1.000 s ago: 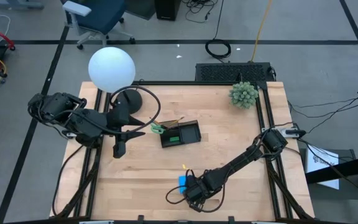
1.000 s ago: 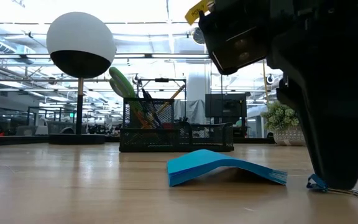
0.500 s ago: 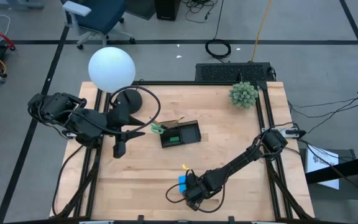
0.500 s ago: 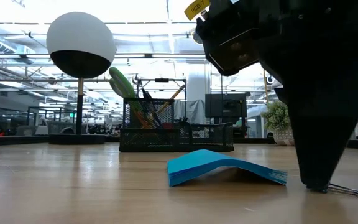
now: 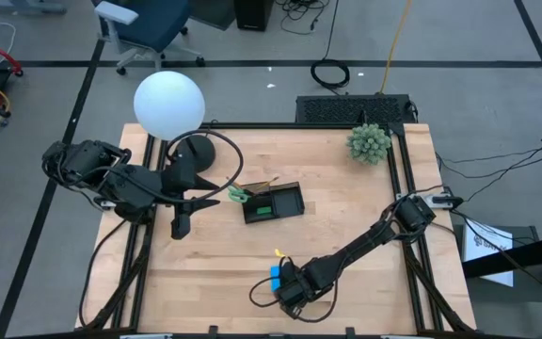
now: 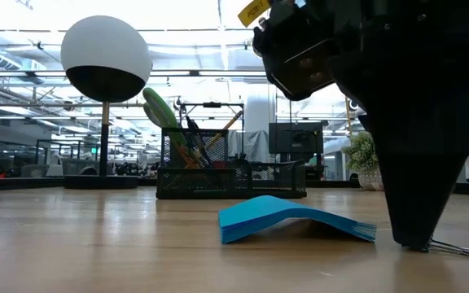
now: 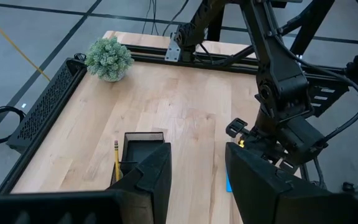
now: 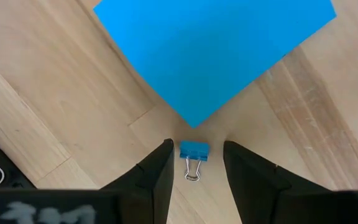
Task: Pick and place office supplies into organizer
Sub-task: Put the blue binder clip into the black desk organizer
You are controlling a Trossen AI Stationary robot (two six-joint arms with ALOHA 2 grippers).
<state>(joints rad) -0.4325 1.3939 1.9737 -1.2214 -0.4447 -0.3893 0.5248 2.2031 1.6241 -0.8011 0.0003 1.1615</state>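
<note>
- While the right gripper (image 8: 194,163) is pointing straight down at the wooden table (image 5: 346,226), its two dark fingers (image 8: 154,174) are standing apart on either side of a small blue binder clip with wire handles (image 8: 193,155), which is lying flat between them; whether the fingers are touching the clip cannot be told.
- Just beside the clip, a blue square note pad (image 8: 213,46) is lying on the wood, one corner pointing at the clip; in the low view the pad (image 6: 295,218) is bowing upward in the middle.
- Reaching low across the table's near edge, the right arm (image 5: 356,250) is stretching from its base at the right side toward the pad (image 5: 276,275).
- Hovering near the round black lamp base (image 5: 191,160), the left gripper (image 5: 182,221) is waiting with its fingers (image 7: 151,177) parted and holding nothing.
- Sitting near the table's middle, the low black rectangular mesh organizer (image 5: 273,201) is holding pencils, pens and green-handled scissors (image 5: 237,195).
- Standing at the far right corner is a fuzzy green plant ball (image 5: 369,143), and a white globe lamp (image 5: 168,103) is rising at the far left.
</note>
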